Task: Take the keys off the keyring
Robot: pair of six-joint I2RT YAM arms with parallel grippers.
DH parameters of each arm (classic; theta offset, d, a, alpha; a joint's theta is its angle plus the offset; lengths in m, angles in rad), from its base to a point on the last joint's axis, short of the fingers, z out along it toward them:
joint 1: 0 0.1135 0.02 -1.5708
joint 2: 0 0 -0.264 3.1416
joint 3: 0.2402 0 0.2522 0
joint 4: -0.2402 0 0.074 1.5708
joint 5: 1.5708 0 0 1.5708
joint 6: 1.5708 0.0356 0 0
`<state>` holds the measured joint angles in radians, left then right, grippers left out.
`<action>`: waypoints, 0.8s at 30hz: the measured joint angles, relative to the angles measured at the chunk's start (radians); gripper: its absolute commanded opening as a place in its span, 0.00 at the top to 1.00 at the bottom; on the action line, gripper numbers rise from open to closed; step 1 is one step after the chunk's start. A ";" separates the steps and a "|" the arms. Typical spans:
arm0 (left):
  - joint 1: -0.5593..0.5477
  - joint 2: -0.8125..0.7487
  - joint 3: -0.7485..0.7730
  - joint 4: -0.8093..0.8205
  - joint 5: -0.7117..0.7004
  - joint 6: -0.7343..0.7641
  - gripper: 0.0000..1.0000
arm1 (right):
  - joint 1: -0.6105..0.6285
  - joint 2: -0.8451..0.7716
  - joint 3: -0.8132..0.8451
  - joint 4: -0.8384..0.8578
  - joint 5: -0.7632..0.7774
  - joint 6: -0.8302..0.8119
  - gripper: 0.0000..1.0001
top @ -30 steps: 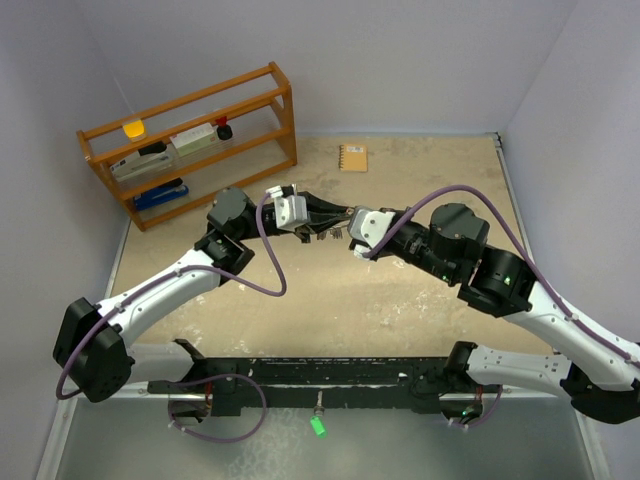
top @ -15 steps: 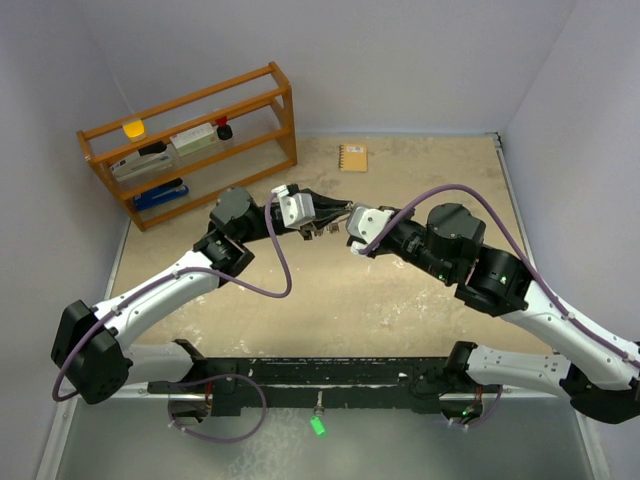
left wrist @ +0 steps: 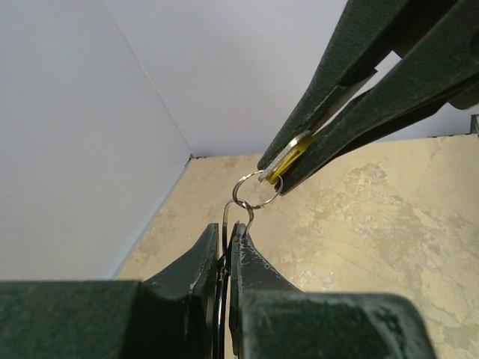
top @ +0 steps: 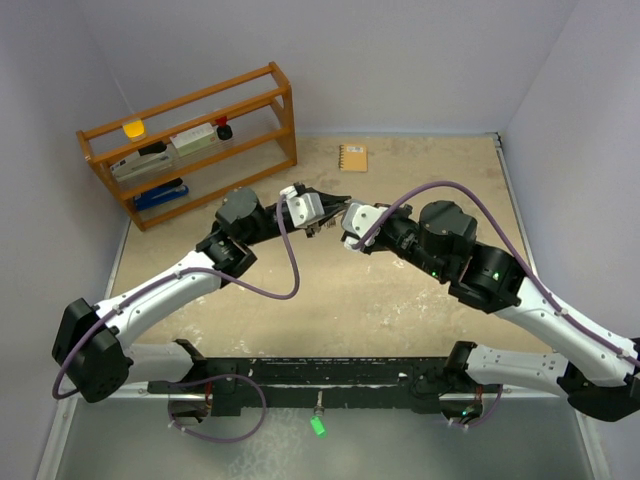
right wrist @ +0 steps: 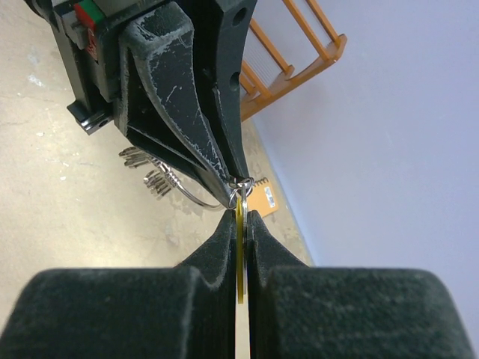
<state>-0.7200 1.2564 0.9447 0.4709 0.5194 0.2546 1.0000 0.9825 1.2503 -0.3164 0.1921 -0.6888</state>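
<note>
**Yellow tag coming off the ring, both grips locked**

My left gripper (left wrist: 226,238) has its fingers together, clamped on the keyring (right wrist: 191,199), a thin round silver wire that runs edge-on between my pads. My right gripper (right wrist: 239,218) is pinched tight on the yellow tag (right wrist: 240,250), which is flat, thin, plastic-looking and also edge-on. A small split ring (left wrist: 258,206) of bright wire links the tag to the big ring. The whole set is held in the air over the middle of the table (top: 330,300), a little to the far side, where my two wrists meet.

The silver keys (right wrist: 152,179) hang in a bunch further along the wire, tiny and ridged. I can't make out a red head.

Step, as I judge it: separating the tag from the ring. Nothing looks to be off yet.

Next, the small ring has to be walked along the wire to its opening. I can't see where that opening is. This calls for a small twist rather than a straight pull. The wire looks springy and slick, so it could slide in my hard, scuffed black pads or bend.

The table is sandy, mottled and matte. The orange notebook (top: 352,157) lies flat near the far edge.
</note>
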 measured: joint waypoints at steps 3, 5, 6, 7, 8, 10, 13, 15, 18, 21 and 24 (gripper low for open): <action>-0.009 0.011 0.014 -0.002 -0.043 -0.006 1.00 | -0.003 0.000 -0.010 0.016 0.010 -0.002 1.00; -0.011 0.018 0.027 -0.011 -0.072 -0.011 1.00 | -0.006 0.000 -0.017 0.030 0.021 -0.003 1.00; -0.013 0.022 0.035 -0.017 -0.080 -0.011 1.00 | -0.006 0.001 -0.018 0.036 0.027 -0.003 1.00; -0.015 0.030 0.047 -0.025 -0.089 -0.011 0.98 | -0.007 0.001 -0.019 0.041 0.034 -0.003 1.00; -0.017 0.039 0.061 -0.035 -0.097 -0.011 0.96 | -0.008 0.001 -0.019 0.045 0.040 -0.003 1.00; -0.021 0.055 0.085 -0.055 -0.104 -0.009 0.95 | -0.010 0.001 -0.019 0.050 0.056 -0.003 1.00; -0.022 0.054 0.085 -0.064 -0.102 -0.008 0.96 | -0.011 0.001 -0.021 0.050 0.060 -0.003 1.00; -0.022 0.040 0.065 -0.055 -0.098 -0.007 0.97 | -0.011 0.001 -0.021 0.050 0.056 -0.002 1.00; -0.021 0.011 0.027 -0.039 -0.084 0.003 0.99 | -0.006 0.001 -0.023 0.046 0.044 -0.001 1.00; -0.016 0.000 0.022 -0.049 -0.062 0.025 0.99 | -0.002 0.001 -0.023 0.044 0.034 -0.001 1.00; -0.008 -0.003 0.022 -0.068 -0.030 0.055 0.98 | 0.000 0.001 -0.023 0.037 0.030 0.000 1.00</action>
<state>-0.7280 1.2533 0.9665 0.4026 0.4896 0.3099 1.0000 0.9833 1.2278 -0.2794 0.2218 -0.6884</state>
